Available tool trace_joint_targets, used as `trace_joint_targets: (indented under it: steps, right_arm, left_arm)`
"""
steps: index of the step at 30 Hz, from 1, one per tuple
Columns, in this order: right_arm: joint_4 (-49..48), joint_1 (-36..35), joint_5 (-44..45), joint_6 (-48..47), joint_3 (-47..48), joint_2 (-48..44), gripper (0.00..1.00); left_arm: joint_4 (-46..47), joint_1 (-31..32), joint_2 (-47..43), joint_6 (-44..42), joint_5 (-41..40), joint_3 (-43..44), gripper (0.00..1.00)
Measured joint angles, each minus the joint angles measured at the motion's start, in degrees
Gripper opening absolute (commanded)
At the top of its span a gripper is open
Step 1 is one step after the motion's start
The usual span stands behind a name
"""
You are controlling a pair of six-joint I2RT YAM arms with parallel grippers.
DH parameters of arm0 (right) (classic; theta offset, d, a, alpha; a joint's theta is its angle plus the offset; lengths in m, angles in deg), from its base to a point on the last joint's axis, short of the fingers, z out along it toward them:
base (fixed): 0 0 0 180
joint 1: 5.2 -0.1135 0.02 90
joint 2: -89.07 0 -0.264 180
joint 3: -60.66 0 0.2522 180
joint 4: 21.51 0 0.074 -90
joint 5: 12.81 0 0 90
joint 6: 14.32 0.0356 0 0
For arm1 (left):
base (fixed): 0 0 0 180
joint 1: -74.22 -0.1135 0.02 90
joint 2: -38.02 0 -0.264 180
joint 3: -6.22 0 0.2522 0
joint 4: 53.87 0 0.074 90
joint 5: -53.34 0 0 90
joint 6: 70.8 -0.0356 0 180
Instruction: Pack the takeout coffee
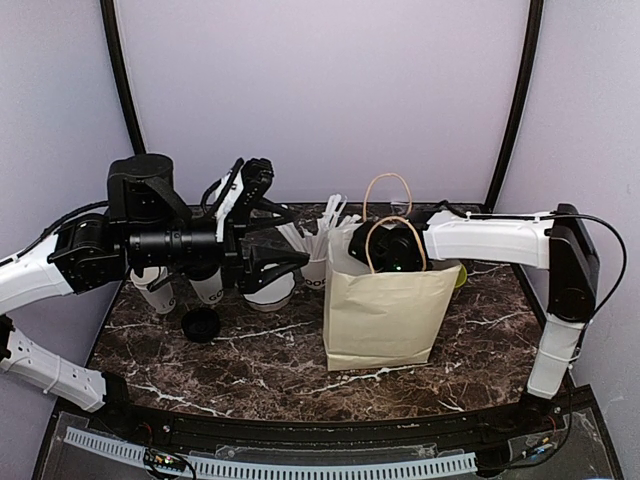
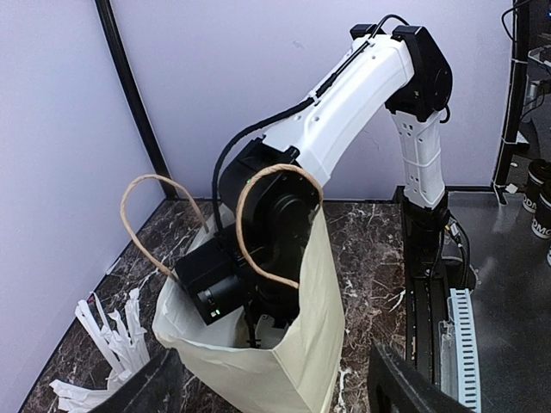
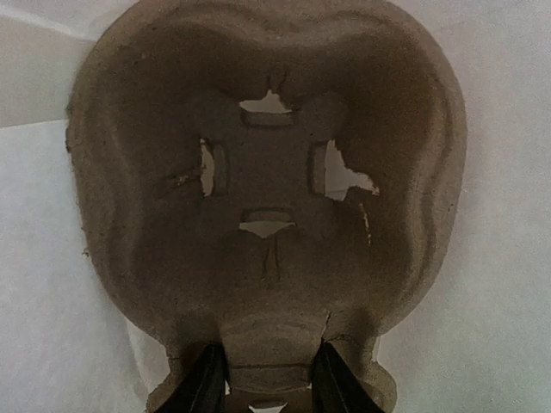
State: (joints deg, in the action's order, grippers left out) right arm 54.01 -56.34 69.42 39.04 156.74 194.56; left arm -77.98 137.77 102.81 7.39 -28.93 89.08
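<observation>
1. Pinching the middle bridge of a pulp carrier [image 3: 267,172], the right gripper [image 3: 269,377] sits deep inside the bag [image 1: 380,310]; its fingers [image 3: 207,379] stand narrow, one pressed to each side of the bridge
2. The carrier fills the space just ahead of the right gripper, with white bag paper all round it; I cannot tell whether it rests on the bag's bottom yet
3. No cup shows in or beside the carrier, and light comes through its torn slots
4. The left gripper [image 2: 275,379] is spread wide and holds nothing; it hangs above the table [image 1: 260,360], and the bag's open mouth lies just ahead of it
5. The cups [image 1: 157,293] stand on the table behind and below the left gripper, under that arm, well apart from the bag and far from the right gripper
6. The arm hides the tops of the cups, so I cannot tell whether their lids are on
7. A loose black lid [image 1: 201,323] lies on the table near the cups, below and behind the left gripper; which cup it belongs to, if either, I cannot tell
8. By my reading the task is at an early stage: the bag stands open and the carrier is inside it, but no coffee is packed
9. What is left, as I judge it:
   - let go of the carrier and bring the right gripper out of the bag
   - make sure both cups are lidded
   - lift each cup over and seat it in the carrier inside the bag
</observation>
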Motion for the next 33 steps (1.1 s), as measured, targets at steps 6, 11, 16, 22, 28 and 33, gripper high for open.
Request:
trace_joint_targets:
  steps: [6,11,16,22,28,33]
  right_arm:
    - [-0.09,-0.68,0.57,1.40,-0.39,-0.02,0.48]
    - [0.09,-1.20,0.96,1.97,-0.52,-0.85,0.71]
    - [0.98,-1.84,0.66,2.40,-0.44,-3.21,0.77]
    - [3.80,-2.40,-0.15,2.89,2.08,-4.04,0.80]
    - [6.69,-2.78,-0.37,2.89,4.81,-5.92,0.80]
    - [8.48,-2.78,-0.37,2.64,6.95,-7.76,0.79]
  left_arm:
    - [0.02,0.00,0.00,0.00,0.00,-0.04,0.76]
    - [0.02,0.00,0.00,0.00,-0.09,-0.04,0.76]
    - [0.02,0.00,0.00,0.00,-0.11,-0.04,0.76]
    - [0.00,0.00,0.00,-0.02,-0.55,-0.04,0.77]
    - [-0.39,-0.61,-0.55,-0.02,-2.71,-0.04,0.77]
    - [-1.18,-2.99,-1.38,0.22,-2.67,-0.04,0.77]
